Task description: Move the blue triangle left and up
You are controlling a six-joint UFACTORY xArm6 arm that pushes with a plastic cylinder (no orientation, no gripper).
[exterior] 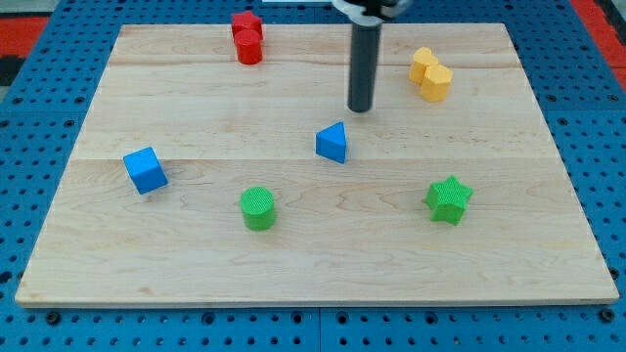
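Note:
The blue triangle [333,143] lies near the middle of the wooden board [196,98]. My tip [360,108] is the lower end of a dark upright rod, just above and to the right of the triangle, a short gap away and not touching it.
A blue cube [145,170] sits at the view's left. A green cylinder [258,208] is below centre, a green star [449,199] at lower right. Two red blocks [247,38] touch at the top, two yellow blocks [430,74] at upper right. A blue pegboard [606,117] surrounds the board.

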